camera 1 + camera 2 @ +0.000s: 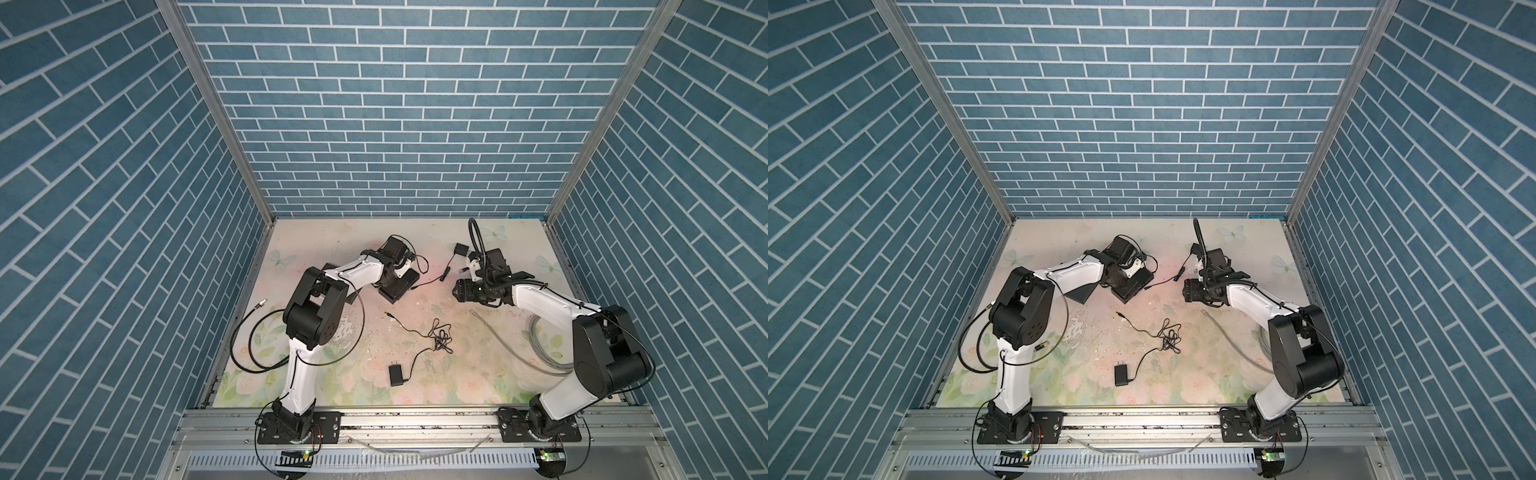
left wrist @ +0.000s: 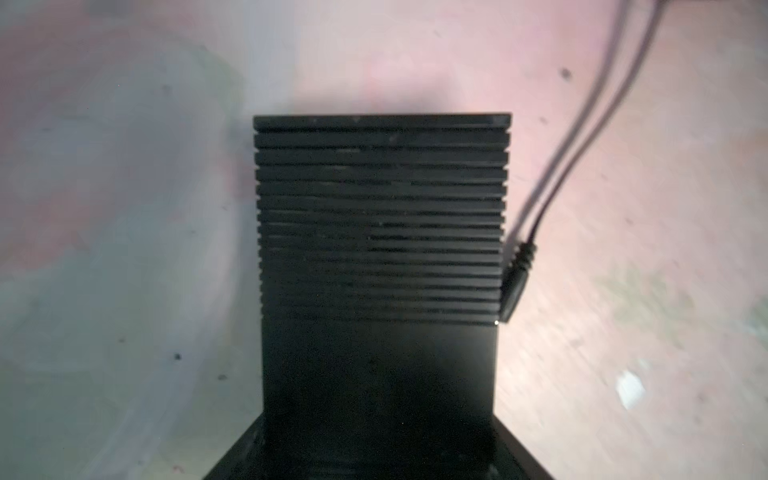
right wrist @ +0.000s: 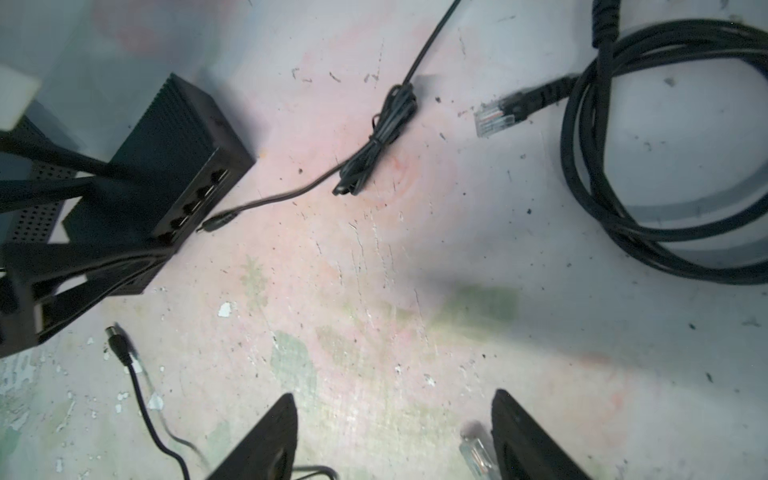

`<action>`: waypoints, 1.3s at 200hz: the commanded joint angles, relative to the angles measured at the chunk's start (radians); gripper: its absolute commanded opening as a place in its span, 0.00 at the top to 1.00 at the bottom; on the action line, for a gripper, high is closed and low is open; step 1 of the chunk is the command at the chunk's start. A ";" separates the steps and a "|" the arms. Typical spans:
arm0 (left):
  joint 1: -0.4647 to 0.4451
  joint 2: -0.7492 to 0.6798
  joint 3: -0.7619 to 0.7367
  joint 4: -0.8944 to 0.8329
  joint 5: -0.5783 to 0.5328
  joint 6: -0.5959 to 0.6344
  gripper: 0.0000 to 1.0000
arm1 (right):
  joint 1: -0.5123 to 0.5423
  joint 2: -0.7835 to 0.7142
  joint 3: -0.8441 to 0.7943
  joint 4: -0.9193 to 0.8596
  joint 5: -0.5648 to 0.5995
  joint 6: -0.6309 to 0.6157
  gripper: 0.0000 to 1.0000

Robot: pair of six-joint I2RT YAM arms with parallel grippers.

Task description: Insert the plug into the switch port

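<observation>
My left pincer [image 1: 392, 283] is clenched on the black ribbed metal switch box [image 2: 380, 216]. In the left wrist view its dark fingers [image 2: 232, 457] sit against both side walls. The box rests on the floral-printed tabletop [image 1: 332, 374], left of centre in both top views. Its row of ports [image 3: 193, 197] faces my other arm. A small black barrel plug [image 2: 514, 282] on a thin black cord lies flat just beside the port face, tip toward the box; I cannot tell whether it touches. That cord runs through a bundled hank [image 3: 384, 124] toward a small black power adapter [image 1: 461, 250] near the back of the table. My right pincer [image 3: 394, 415] is released, with its jaws wide apart above the table and gripping nothing, well apart from the switch box. A clear modular plug [image 3: 478, 453] on a grey cable [image 1: 498, 340] lies on the table just at the inner side of one of its fingers [image 3: 528, 440]. Farther out, a coiled black network cable [image 3: 623, 187] ends in a second clear plug [image 3: 494, 118], also lying on the table. Toward the front lies a second black adapter [image 1: 395, 375], with its thin tangled cord [image 1: 440, 338] and its own barrel plug [image 3: 118, 343] loose on the surface.
</observation>
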 commanded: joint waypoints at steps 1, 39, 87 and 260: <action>-0.001 0.021 0.053 -0.107 0.106 0.157 0.20 | -0.021 -0.013 0.026 -0.039 0.028 -0.033 0.26; 0.027 0.018 0.098 -0.132 -0.048 0.070 0.00 | -0.021 0.025 0.113 0.005 -0.068 -0.010 0.26; 0.075 -0.250 -0.102 -0.091 -0.142 -0.470 0.00 | 0.040 0.156 0.215 0.122 -0.170 0.039 0.29; 0.068 -0.174 -0.334 0.377 0.159 -0.799 0.25 | 0.192 0.434 0.222 0.540 -0.330 0.098 0.37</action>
